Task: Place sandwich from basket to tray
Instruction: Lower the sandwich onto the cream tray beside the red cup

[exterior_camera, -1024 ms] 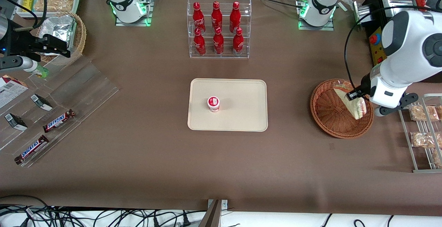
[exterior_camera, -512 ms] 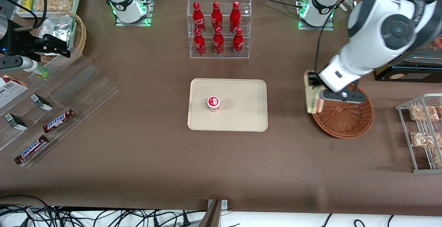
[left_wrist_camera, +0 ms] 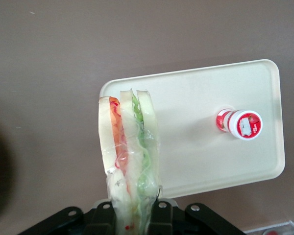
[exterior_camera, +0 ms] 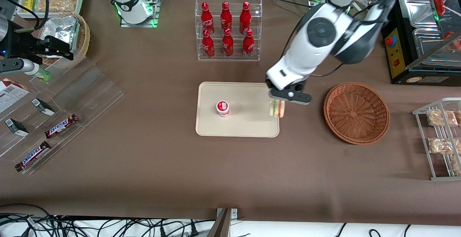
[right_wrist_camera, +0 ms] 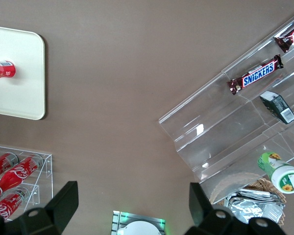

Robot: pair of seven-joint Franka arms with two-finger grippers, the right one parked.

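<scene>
My left gripper (exterior_camera: 278, 102) is shut on the wrapped sandwich (exterior_camera: 277, 108), a wedge of white bread with red, orange and green layers. It holds the sandwich in the air above the edge of the cream-beige tray (exterior_camera: 248, 125) that faces the basket. In the left wrist view the sandwich (left_wrist_camera: 130, 152) hangs between the fingers (left_wrist_camera: 159, 213) over the tray's corner (left_wrist_camera: 186, 98). The round reddish-brown wicker basket (exterior_camera: 356, 112) stands beside the tray, toward the working arm's end, with nothing in it.
A small red-and-white cup (exterior_camera: 222, 108) stands on the tray. A clear rack of red bottles (exterior_camera: 227, 30) is farther from the camera than the tray. A wire rack of snack packs (exterior_camera: 441, 136) and metal trays (exterior_camera: 421, 13) lie toward the working arm's end.
My gripper lifted the sandwich out of the basket and carried it sideways to above the tray's edge. The basket now holds nothing.
</scene>
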